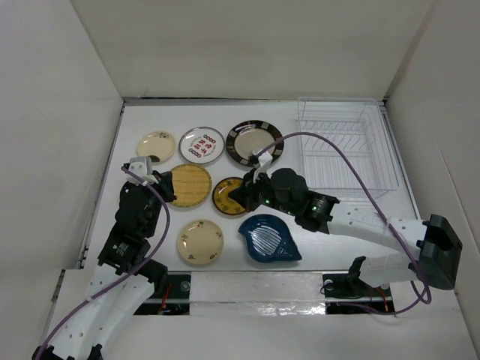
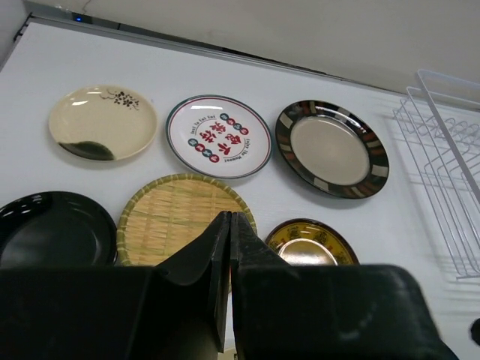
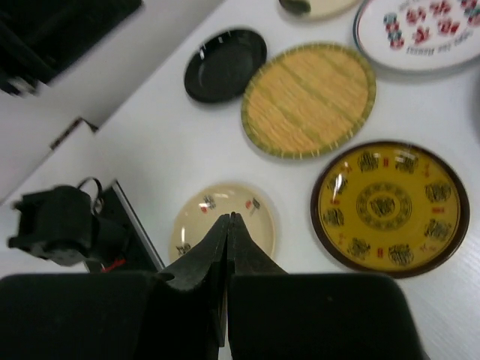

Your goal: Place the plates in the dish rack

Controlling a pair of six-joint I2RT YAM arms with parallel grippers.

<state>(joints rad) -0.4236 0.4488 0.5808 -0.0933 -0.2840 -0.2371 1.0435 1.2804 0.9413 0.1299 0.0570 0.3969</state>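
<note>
Left wrist: rack [image 2: 442,150] was cut off at the right edge. Top: right arm [image 1: 315,206] hid part of the brown-yellow plate [image 1: 223,199].

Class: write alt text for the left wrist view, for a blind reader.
The shut left gripper points toward a woven yellow plate. Beyond lie a cream plate, a red-marked plate and a black-rimmed plate, with a wire rack at right.

I'm looking at a white table [image 1: 142,124] boxed in by plain white walls: a back panel [image 1: 247,45] at 12 o'clock, a left panel [image 1: 45,150] at 9 and a right panel [image 1: 442,135] at 3. A dark seam [image 1: 225,99] runs along the table's far edge. The light is even and the shadows soft.
</note>
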